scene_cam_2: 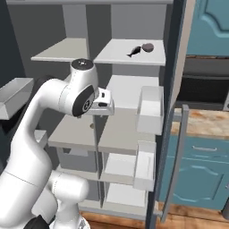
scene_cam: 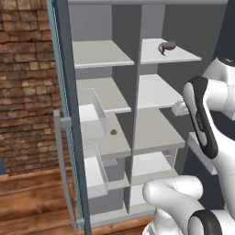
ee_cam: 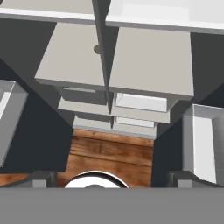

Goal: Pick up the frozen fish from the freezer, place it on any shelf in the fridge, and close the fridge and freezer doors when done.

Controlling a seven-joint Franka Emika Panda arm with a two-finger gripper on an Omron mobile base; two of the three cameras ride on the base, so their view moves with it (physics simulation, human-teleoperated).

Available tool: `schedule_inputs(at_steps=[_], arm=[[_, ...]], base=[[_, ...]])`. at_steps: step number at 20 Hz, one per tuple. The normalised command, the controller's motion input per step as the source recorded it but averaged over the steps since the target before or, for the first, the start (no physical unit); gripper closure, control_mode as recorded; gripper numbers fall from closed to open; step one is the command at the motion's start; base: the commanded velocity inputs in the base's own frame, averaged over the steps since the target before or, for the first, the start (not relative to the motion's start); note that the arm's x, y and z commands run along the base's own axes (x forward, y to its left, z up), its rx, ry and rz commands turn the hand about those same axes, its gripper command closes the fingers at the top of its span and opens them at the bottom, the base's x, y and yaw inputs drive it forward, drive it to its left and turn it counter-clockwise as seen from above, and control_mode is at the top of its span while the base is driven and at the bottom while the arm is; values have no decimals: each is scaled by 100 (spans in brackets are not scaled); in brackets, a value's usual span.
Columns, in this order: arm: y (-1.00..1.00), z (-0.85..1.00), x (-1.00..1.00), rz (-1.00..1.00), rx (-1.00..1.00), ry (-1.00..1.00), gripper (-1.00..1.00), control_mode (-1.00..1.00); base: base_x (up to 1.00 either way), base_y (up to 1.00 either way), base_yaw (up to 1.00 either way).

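1. My end effector (scene_cam_2: 108,102) hangs before the middle shelves; I cannot tell its spread.
2. The frozen fish (scene_cam_2: 133,52) lies above it, near the top shelf's (scene_cam_2: 129,60) front edge, beside a maroon lump (scene_cam_2: 147,47).

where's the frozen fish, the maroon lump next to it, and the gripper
frozen fish (scene_cam_2: 133,52): right base view, on its slim black body
maroon lump (scene_cam_2: 147,47): right base view, middle of its rounded top
gripper (scene_cam_2: 108,103): right base view, at its white fingered end

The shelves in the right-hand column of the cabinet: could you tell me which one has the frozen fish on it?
The top shelf of that column: the frozen fish lies there beside a maroon lump; the shelves below look bare.
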Motion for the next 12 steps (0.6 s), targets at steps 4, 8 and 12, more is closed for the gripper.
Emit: schedule_inputs(at_steps=[4, 8, 12], arm=[[0, 0, 0, 0, 0, 0, -100, 100], [0, 0, 0, 0, 0, 0, -100, 100], [0, 0, 0, 0, 0, 0, -100, 100]], base=[[-12, -19, 0], [-59, -24, 0], [-62, -11, 0]])
